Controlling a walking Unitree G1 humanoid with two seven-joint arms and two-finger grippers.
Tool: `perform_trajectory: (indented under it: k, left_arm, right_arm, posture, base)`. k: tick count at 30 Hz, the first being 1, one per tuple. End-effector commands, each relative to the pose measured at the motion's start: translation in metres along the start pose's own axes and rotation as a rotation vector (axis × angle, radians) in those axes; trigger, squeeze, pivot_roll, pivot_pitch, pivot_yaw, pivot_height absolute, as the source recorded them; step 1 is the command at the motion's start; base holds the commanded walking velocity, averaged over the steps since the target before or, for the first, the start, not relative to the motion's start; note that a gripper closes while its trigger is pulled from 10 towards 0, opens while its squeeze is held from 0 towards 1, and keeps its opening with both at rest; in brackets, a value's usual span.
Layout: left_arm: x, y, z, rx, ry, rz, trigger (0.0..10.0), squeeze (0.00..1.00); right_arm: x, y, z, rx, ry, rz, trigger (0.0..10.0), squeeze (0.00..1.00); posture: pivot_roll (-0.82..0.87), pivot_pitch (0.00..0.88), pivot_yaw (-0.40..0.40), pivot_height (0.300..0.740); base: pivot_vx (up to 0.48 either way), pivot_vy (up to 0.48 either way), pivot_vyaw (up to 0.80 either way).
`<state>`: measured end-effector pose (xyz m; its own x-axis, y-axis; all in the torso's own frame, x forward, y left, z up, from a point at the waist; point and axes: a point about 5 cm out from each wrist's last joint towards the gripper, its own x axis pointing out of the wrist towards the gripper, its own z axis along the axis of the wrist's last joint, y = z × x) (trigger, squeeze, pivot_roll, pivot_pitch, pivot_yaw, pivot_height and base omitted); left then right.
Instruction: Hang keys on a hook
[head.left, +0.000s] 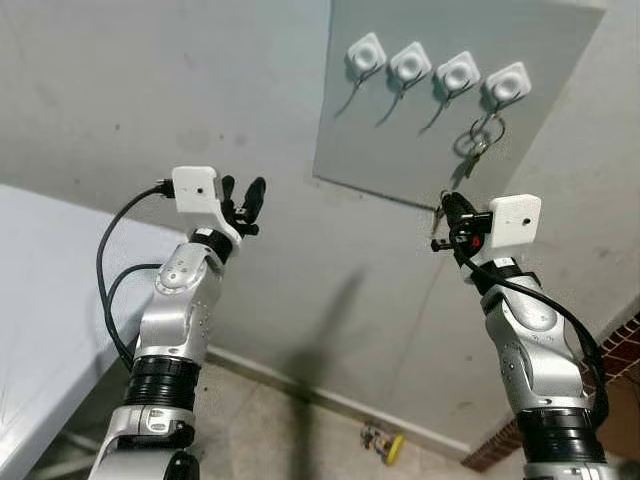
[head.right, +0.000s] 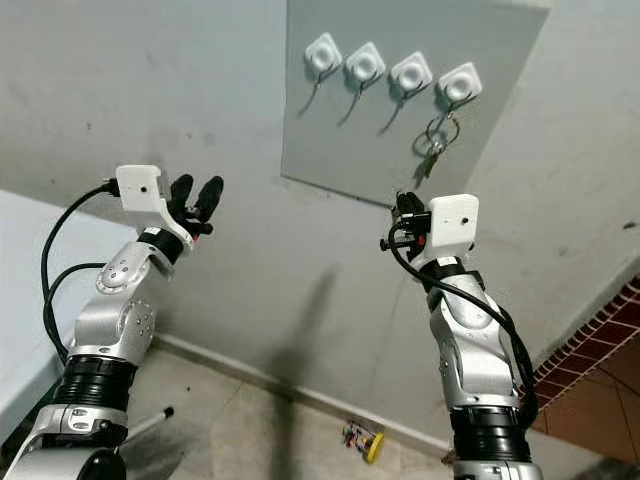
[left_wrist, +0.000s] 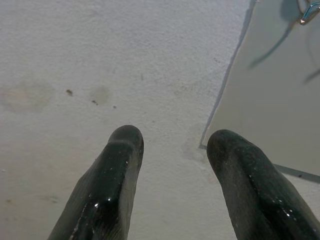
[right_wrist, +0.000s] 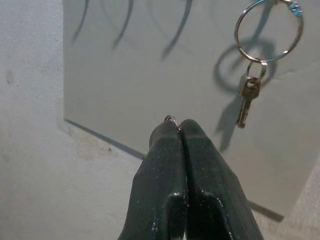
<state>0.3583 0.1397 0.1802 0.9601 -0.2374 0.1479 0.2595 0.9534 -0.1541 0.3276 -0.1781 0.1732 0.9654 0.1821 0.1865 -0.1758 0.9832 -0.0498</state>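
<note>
Right pincer (head.left: 447, 212): fingers pressed together, pinching small metal ring (right_wrist: 170, 119), raised below board (head.left: 400, 120). Left pincer (head.left: 243, 203): spread, empty, near wall. Keys (head.left: 478, 143): on ring, hanging from rightmost hook (head.left: 507, 83); three hooks free. Advice: lift pinched ring level with free hook (head.left: 457, 73), slide over tip, release slowly. Hidden: anything dangling below right fingers; hook tips hard to see.

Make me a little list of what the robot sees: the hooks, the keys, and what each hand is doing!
hooks: four white hooks in a row on a grey board
keys: ring with key hangs from the rightmost hook
right hand: shut, a bit of metal pinched at its tips, raised below the hanging keys
left hand: open, raised toward bare wall
floor: small yellow object
</note>
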Motion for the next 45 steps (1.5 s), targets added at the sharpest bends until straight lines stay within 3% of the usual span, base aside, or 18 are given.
perform_trajectory:
  k: [1,14,45]
  left_arm:
    - [0.0016,-0.0023,0.0042,0.008,-0.007,-0.009,10.0,0.00]
    - [0.0014,-0.0024,0.0050,0.019,-0.013,-0.011,10.0,0.00]
    - [0.0022,-0.0025,0.0057,0.023,-0.019,-0.007,10.0,0.00]
  right_arm:
    - [-0.0006,-0.0012,0.0062,-0.008,-0.026,0.005,10.0,0.00]
    - [-0.0005,-0.0006,0.0065,-0.002,-0.029,0.012,10.0,0.00]
    - [0.0008,-0.0015,0.0075,-0.007,-0.030,0.017,10.0,0.00]
  posture:
    - [-0.13,0.000,-0.067,0.724]
    - [-0.13,0.000,-0.070,0.724]
    - [-0.13,0.000,-0.075,0.724]
  base:
    - [0.266,0.000,0.00]
    - [0.081,0.000,0.00]
    - [0.266,0.000,0.00]
